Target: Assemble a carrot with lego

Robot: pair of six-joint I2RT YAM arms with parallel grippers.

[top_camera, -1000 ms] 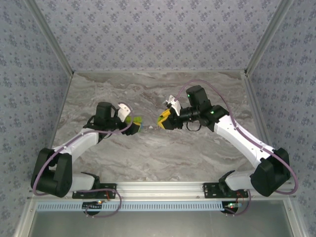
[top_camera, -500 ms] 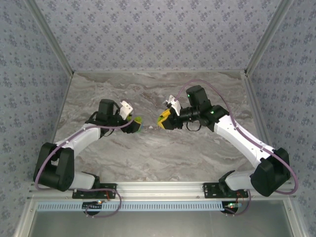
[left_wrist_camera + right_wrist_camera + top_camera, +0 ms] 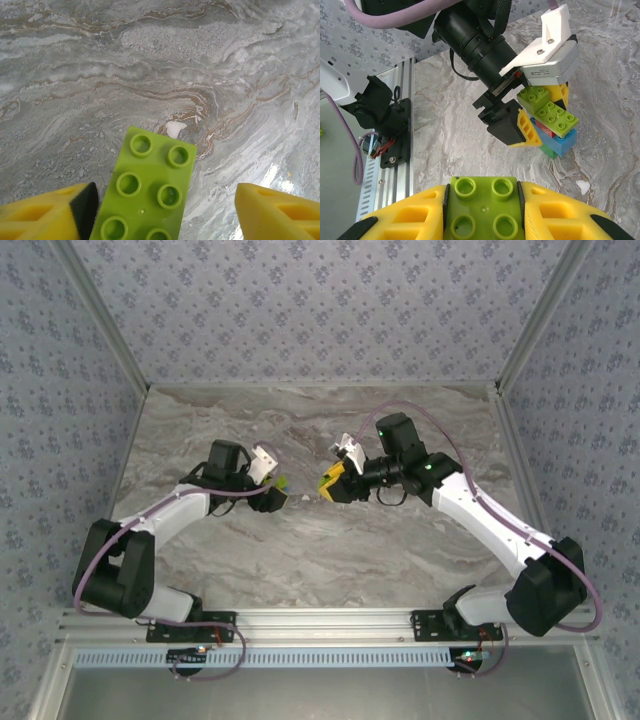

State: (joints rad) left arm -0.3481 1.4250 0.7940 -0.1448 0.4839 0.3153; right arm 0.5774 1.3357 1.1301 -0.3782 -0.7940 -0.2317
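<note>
Right gripper (image 3: 482, 222) pinching loose lime-green 2x2 studded plastic brick (image 3: 482, 206), studs toward wrist camera. Left gripper (image 3: 274, 486) open around part-built carrot (image 3: 551, 125): stack of lime-green, red, blue and dark green bricks, standing on grey marbled table (image 3: 330, 560), near right gripper, gap between them.

Step judged: close left gripper on stack. To do well:
- square jaws to stack's sides
- close jaws straight
- grip firmly, left arm rigid
- skew could pop stack

No brand, label or writing legible.
</note>
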